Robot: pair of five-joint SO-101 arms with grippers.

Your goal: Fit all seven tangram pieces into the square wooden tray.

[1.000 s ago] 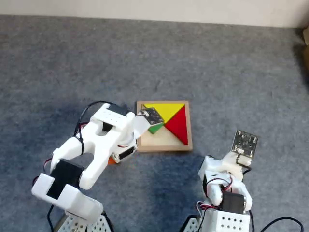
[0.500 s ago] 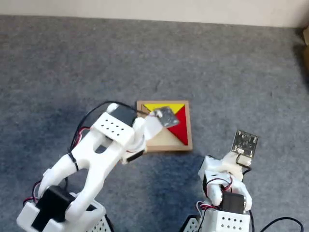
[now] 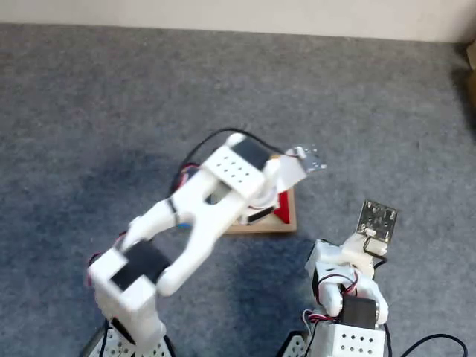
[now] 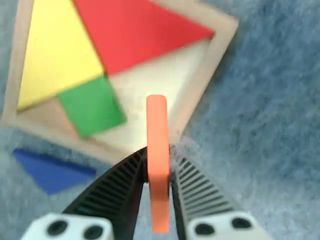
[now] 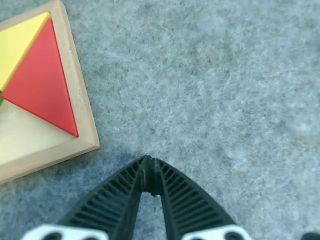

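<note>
My left gripper [image 4: 158, 152] clamps the flat orange wooden piece [image 4: 157, 120] edge-on, over the bare floor of the square wooden tray [image 4: 210, 67].

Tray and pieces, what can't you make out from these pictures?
Tray: high view, the left arm covers most of it; right wrist view, the edge cuts it off.
Orange piece: left wrist view, edge-on in the left gripper, shape unclear.
Blue piece: left wrist view, blurred, outline unsure.
</note>
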